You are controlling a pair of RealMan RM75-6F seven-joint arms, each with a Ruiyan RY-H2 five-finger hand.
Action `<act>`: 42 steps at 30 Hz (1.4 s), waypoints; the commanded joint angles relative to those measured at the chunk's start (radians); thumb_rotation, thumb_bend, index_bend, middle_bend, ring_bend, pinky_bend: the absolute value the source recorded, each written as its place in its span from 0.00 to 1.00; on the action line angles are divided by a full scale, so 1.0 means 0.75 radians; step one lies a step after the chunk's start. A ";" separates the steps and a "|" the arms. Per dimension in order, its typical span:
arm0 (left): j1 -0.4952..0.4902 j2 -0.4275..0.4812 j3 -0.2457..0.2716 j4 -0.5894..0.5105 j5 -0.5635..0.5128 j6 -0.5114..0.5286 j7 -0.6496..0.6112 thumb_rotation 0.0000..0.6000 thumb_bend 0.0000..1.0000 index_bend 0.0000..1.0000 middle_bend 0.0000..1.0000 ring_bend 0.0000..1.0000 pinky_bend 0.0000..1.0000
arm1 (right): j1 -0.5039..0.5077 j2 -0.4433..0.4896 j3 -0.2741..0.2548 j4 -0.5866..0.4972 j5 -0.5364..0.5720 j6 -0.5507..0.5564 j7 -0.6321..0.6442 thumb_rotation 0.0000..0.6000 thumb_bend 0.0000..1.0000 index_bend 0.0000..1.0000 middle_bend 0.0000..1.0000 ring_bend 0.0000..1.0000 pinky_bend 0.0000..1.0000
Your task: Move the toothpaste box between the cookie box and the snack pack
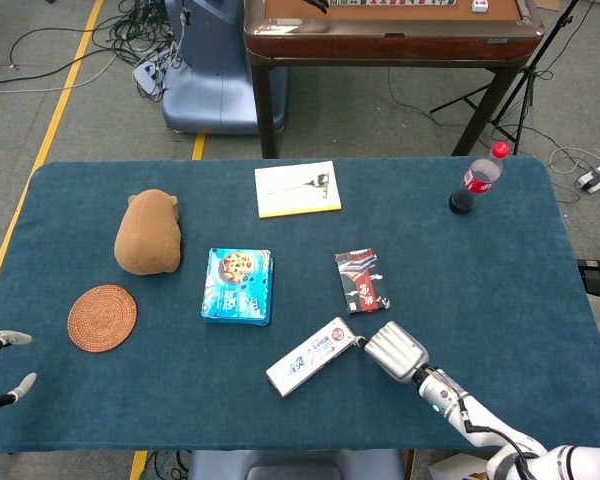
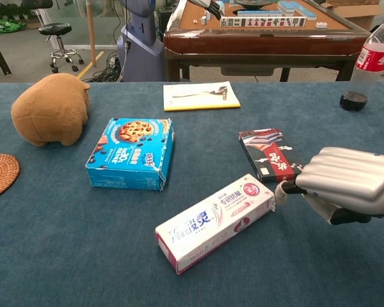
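White cardboard with pink lettering, the toothpaste box [image 2: 214, 222] lies flat and slanted on the blue tablecloth [image 1: 460, 260], nearer to me than the gap it belongs in, between the blue cookie box [image 2: 132, 152] on the left and the dark red snack pack [image 2: 272, 154] on the right. My right hand [image 2: 345, 183] is low at the box's right end, fingers curled under the knuckles with nothing in them, and a fingertip [image 2: 283, 192] is touching or just beside the end flap. I am not grasping: a long, light carton slides easily on cloth, so I judge a push from the end is the way in. Pushed off-centre it would swing, not travel, and the snack pack sits close by my knuckles. My left hand [image 1: 5, 367] is held still above the table's near left corner, fingers apart and holding nothing, well clear of the job.
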 commanded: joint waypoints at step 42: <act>0.001 0.001 -0.001 0.006 -0.008 -0.004 -0.008 1.00 0.27 0.35 0.34 0.33 0.46 | 0.109 -0.164 0.100 0.055 0.176 0.014 -0.027 1.00 1.00 0.31 1.00 1.00 0.97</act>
